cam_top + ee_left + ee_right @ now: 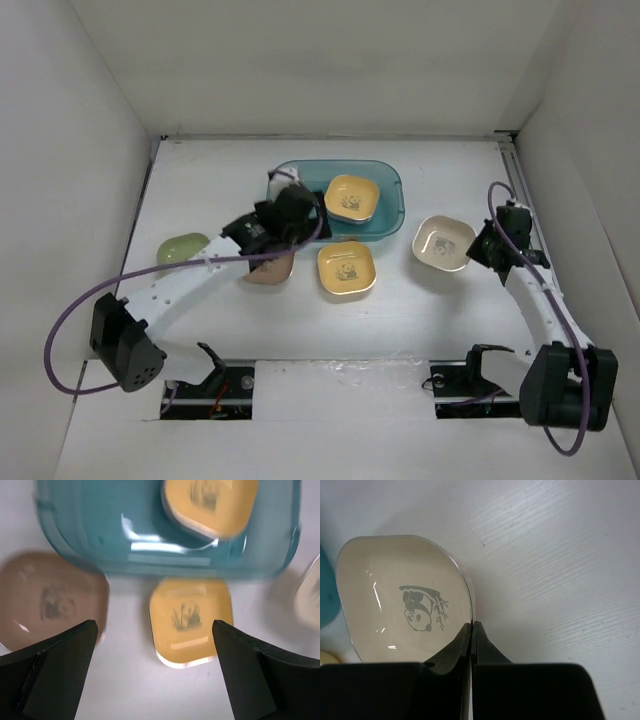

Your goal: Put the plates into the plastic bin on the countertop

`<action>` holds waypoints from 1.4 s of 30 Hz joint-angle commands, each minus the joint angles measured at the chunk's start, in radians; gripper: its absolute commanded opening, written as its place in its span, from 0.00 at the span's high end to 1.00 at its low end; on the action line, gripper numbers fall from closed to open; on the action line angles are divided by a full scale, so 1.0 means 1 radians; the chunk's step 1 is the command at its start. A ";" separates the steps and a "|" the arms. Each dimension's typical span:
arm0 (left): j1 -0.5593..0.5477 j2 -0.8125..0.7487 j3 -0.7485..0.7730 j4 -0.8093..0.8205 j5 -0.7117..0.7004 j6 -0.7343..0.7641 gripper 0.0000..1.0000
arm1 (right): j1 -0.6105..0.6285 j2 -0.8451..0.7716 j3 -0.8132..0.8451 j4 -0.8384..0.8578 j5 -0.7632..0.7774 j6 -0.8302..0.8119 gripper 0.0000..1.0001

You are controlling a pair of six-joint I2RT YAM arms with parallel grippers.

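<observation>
Two robot arms reach in from the near edge of a white worktop (pixel 400 320) boxed in by white walls (pixel 60 150).

Closest to the arms, four small rounded-square plates form a loose row, three on the worktop and one held above it. From left to right:
- a pale green plate (pixel 182 248), well apart from the others
- a brown plate (pixel 272 270), partly hidden under the left arm
- a near yellow plate (pixel 346 268) with a small dark print in its centre
- a cream plate (pixel 443 243) with a panda print

The right tool (pixel 472 629) is clenched on the right rim of the cream plate. In the right wrist view its two black fingers (pixel 450 652) pinch the thin edge between them, with no gap showing. The plate is lifted off the worktop.

The left tool (pixel 154 625) is spread as wide as it goes and grips nothing. In the left wrist view its black fingers (pixel 55 670) stand far apart at the lower corners. The near yellow plate shows below, between them, and the brown plate sits beside the left finger. From above, this tool hangs over the near left part of the bin.

Beyond the row sits the bin (pixel 392 180), a translucent teal tub with rounded corners, its long side facing the arms. Its near wall is just beside the near yellow plate. In its right half lies a far yellow plate (pixel 352 198) with the same dark centre print.
</observation>
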 commanded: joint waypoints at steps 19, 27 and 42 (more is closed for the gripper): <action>-0.385 0.157 -0.338 0.203 -0.046 -0.338 0.00 | 0.402 0.417 0.704 0.020 0.056 0.075 1.00; -0.385 0.225 -0.347 0.249 -0.094 -0.347 0.02 | 0.478 0.681 0.957 -0.062 0.101 0.144 0.89; -0.385 0.336 -0.273 0.221 -0.158 -0.390 0.27 | 0.548 0.548 0.904 -0.013 0.142 0.106 0.49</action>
